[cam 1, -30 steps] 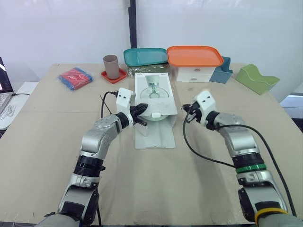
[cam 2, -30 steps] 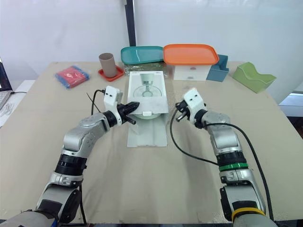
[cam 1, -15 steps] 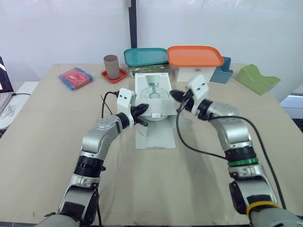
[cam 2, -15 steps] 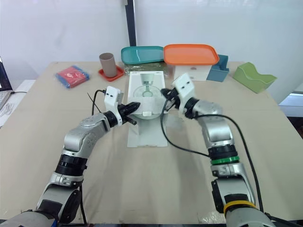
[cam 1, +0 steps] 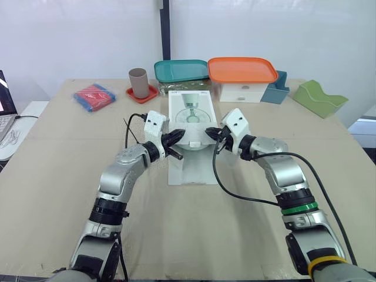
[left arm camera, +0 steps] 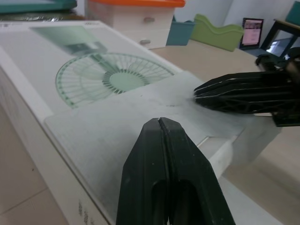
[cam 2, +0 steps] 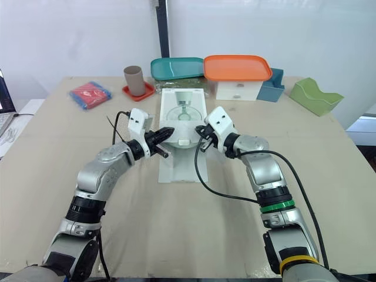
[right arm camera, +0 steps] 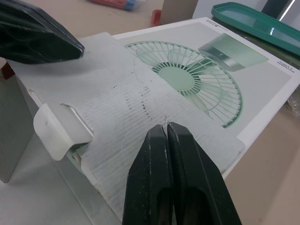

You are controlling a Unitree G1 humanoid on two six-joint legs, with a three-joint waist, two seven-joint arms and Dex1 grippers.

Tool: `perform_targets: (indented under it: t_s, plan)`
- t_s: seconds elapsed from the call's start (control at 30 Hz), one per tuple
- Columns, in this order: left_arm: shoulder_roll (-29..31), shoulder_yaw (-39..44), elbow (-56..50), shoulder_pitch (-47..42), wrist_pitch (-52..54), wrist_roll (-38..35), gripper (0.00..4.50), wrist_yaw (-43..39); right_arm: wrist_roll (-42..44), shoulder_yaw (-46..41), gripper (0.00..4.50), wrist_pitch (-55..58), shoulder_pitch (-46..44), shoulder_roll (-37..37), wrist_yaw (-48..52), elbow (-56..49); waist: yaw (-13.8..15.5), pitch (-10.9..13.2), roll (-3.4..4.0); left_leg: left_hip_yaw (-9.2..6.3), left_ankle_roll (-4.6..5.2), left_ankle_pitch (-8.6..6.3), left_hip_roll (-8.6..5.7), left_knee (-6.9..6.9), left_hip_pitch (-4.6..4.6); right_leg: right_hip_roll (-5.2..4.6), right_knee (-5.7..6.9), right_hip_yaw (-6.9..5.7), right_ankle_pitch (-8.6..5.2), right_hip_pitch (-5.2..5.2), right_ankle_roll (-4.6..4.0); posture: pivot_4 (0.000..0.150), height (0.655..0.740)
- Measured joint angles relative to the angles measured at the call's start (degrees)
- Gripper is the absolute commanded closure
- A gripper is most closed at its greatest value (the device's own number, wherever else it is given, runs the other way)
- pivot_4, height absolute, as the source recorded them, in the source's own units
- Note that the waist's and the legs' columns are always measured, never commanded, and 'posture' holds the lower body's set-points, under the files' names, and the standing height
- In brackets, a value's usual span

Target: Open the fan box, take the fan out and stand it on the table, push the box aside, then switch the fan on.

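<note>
The fan box (cam 1: 191, 111) lies flat at the middle of the desk (cam 1: 59, 176). It is white card with sharp corners and a pale green fan grille printed on its smooth top. Its near end is open: one long flap (cam 1: 191, 167) lies flat on the desk toward the robot, and a second flap (right arm camera: 108, 93) is folded back over the print, with rough, ribbed corrugated board, a scuffed crease and a small rounded tuck tab (right arm camera: 54, 131) curling at its edge.

The left gripper (left arm camera: 160, 123) is at that folded flap from the box's left, its fingers (left arm camera: 145, 159) pressed together with nothing between them. The right gripper (right arm camera: 166, 127) comes in from the box's right, fingers (right arm camera: 150, 178) shut tight as well and empty. Both tips sit over the corrugated flap, near each other but apart; whether they touch the board I cannot tell.

Bare desk runs wide on both sides of the box and along the near edge. The far edge is crowded: a brown cup (cam 1: 138, 82) on a red coaster, a teal-lidded tray (cam 1: 181, 70), an orange-lidded white tub (cam 1: 242, 73), a blue holder (cam 1: 276, 89) and a green tray (cam 1: 319, 98). A red and blue packet (cam 1: 93, 96) lies at the far left.
</note>
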Motion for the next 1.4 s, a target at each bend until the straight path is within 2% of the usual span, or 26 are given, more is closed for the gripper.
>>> perform_targets:
  t_s: [0.17, 0.43, 0.9, 1.17, 1.4]
  plan:
    - [1.08, -2.50, -5.23, 1.38, -1.30, -1.29, 4.50, -5.05, -0.05, 0.00, 4.41, -0.06, 0.00, 0.17, -0.03, 0.02, -0.02, 0.00, 0.00, 0.01, 0.01, 0.00, 0.00, 0.00, 0.00, 0.00, 0.00, 0.00, 0.00, 0.01, 0.00, 0.150, 0.7400]
    - [7.69, -10.33, -8.02, 4.42, 3.44, 0.17, 4.50, -10.55, -0.43, -0.01, 4.41, -0.16, 0.00, 0.48, 0.02, 0.01, -0.04, -0.01, 0.02, 0.00, 0.05, -0.02, 0.00, 0.00, 0.00, 0.03, 0.01, 0.02, 0.00, 0.01, 0.00, 0.150, 0.7400]
    - [9.71, -10.75, -10.13, 7.75, 8.34, 3.60, 4.50, -4.86, -0.53, -0.01, 4.41, -0.30, 0.00, 0.71, 0.10, 0.01, -0.03, -0.01, 0.02, -0.02, 0.04, -0.02, 0.02, -0.01, 0.01, 0.03, 0.01, 0.01, 0.00, 0.00, 0.00, 0.150, 0.7400]
    - [9.88, -7.89, -14.81, 10.68, 10.17, 2.90, 4.50, -2.58, -0.54, -0.01, 4.41, -0.35, 0.03, 0.83, 0.30, 0.00, -0.05, -0.01, 0.02, -0.02, 0.04, -0.02, 0.03, -0.02, 0.01, 0.04, 0.01, 0.01, 0.00, -0.01, 0.00, 0.150, 0.7400]
    - [7.24, -6.38, -17.20, 10.27, 9.82, 0.11, 4.50, -2.62, -0.72, 0.01, 4.41, -0.52, 0.00, 1.07, 0.36, 0.04, -0.03, -0.01, 0.02, 0.00, 0.04, -0.02, 0.03, -0.01, 0.01, 0.03, 0.01, 0.01, 0.00, 0.00, 0.00, 0.150, 0.7400]
